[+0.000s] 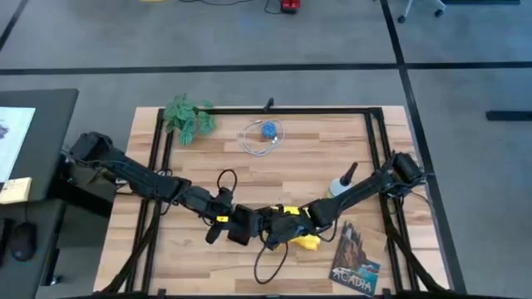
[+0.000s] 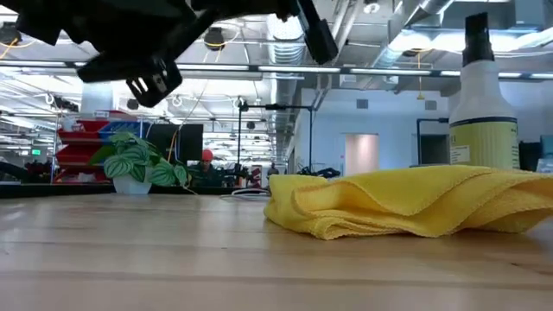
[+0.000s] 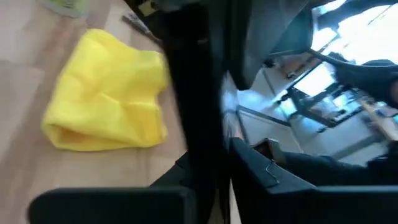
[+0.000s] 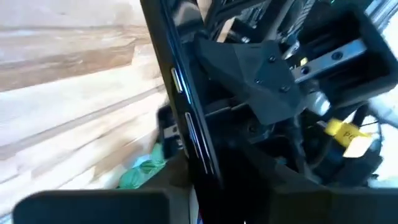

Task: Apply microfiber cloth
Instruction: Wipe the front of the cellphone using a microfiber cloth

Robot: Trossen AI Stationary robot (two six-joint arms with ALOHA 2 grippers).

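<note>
High view: both grippers met at near centre of surface (image 1: 332,141); left gripper (image 1: 241,226) and right gripper (image 1: 278,226) over a dark phone (image 1: 268,223), finger state not discernible. Cloth (image 1: 306,241) crumpled just right of them.
Low view: cloth (image 2: 415,203) bunched on surface, bottle (image 2: 481,104) behind, plant (image 2: 138,164) far left.
Left wrist view: cloth (image 3: 109,93) beside the upright phone (image 3: 199,106).

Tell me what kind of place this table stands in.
Probably a robotics lab or workshop in a big open hall: exposed ceiling ducts and strip lights, red storage bins on shelving, and floor marked with black tape lines around the wooden table.
</note>
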